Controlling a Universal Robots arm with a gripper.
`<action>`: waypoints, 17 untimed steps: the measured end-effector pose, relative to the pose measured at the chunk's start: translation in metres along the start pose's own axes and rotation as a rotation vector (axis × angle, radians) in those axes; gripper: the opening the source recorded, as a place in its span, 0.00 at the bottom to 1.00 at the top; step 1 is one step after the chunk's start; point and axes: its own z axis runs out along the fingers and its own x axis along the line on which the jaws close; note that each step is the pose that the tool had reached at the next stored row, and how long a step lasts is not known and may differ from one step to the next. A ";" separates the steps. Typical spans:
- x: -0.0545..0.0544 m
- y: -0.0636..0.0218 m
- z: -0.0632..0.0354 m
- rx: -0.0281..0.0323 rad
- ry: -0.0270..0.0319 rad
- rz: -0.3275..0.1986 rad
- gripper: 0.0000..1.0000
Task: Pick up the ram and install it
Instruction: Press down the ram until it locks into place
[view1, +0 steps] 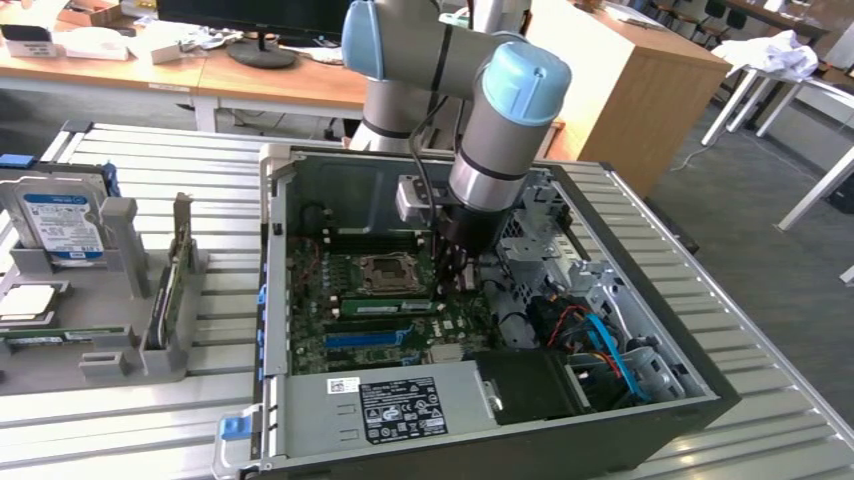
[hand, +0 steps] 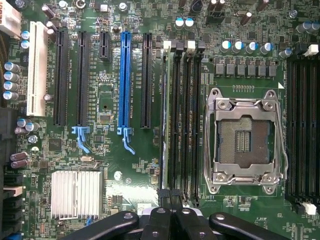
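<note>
The ram (view1: 387, 304) is a thin green stick standing on edge in a memory slot beside the CPU socket (view1: 387, 272), inside the open computer case. In the wrist view I see the ram (hand: 164, 120) edge-on, running along the outermost black slot. My gripper (view1: 450, 288) reaches down into the case over the end of the stick on the exterior view's right. Its black fingers are shut, tips pressed together (hand: 170, 194), with nothing visibly between them. Whether they touch the stick I cannot tell.
A blue slot (hand: 123, 85) and several black slots lie beside the memory slots, with a silver heat sink (hand: 76, 194) near them. The case walls (view1: 274, 300), power supply (view1: 400, 400) and cables (view1: 601, 340) hem in the arm. A hard drive (view1: 60, 225) stands in a grey holder outside the case.
</note>
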 end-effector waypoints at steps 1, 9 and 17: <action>0.000 0.0000 -0.0008 -0.0001 -0.0005 0.000 0.11; 0.000 0.0004 -0.0114 -0.0018 0.0008 0.000 0.11; 0.000 0.0004 -0.0130 -0.0018 0.0008 0.000 0.11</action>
